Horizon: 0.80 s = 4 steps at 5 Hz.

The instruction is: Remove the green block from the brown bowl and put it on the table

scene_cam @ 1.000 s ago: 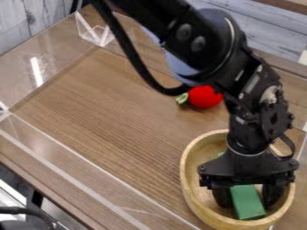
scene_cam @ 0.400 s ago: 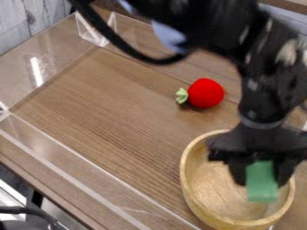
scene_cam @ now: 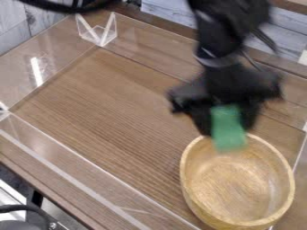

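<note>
The green block (scene_cam: 227, 127) hangs in the air above the far left rim of the brown bowl (scene_cam: 238, 185), gripped at its top by my gripper (scene_cam: 224, 110), which is shut on it and blurred by motion. The block points downward, its lower end just over the bowl's rim. The bowl's inside shows bare wood. The table (scene_cam: 108, 99) spreads out to the left of the bowl.
Low clear acrylic walls (scene_cam: 72, 148) run along the table's near-left edge and far side (scene_cam: 93, 30). My dark arm (scene_cam: 228, 36) comes down from the top of the view. The red fruit is hidden behind the arm.
My gripper closed on the green block inside the bowl, then lifted it up and to the left, out of the bowl. The bowl stayed in place.
</note>
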Available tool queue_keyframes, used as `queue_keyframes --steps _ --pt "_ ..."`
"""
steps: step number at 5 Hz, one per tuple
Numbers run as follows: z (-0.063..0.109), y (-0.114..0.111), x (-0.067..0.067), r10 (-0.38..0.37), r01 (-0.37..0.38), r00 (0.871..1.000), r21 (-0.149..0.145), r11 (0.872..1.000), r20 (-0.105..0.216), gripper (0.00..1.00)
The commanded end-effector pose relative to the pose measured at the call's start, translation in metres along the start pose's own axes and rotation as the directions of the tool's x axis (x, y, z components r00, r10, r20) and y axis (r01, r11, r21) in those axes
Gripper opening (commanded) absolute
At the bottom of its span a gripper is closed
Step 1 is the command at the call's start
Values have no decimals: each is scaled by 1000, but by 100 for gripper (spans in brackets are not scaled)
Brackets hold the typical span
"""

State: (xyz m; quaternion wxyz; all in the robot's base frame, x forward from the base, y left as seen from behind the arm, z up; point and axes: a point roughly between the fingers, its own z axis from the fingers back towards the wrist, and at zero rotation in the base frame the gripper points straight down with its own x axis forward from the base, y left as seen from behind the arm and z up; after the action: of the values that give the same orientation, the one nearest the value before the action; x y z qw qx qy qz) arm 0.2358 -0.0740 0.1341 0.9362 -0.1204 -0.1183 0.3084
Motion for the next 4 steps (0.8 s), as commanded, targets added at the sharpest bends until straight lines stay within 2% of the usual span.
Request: queue_keyframes --steps 1,2,3,4 --pt "4 23 34 66 -66 997 3 998 51 0" --pt "-1 50 62 77 -79 994 24 997 81 0" --pt "1 83 80 72 -80 989 54 995 127 0" --pt "-2 103 96 58 -71 983 69 995 173 0"
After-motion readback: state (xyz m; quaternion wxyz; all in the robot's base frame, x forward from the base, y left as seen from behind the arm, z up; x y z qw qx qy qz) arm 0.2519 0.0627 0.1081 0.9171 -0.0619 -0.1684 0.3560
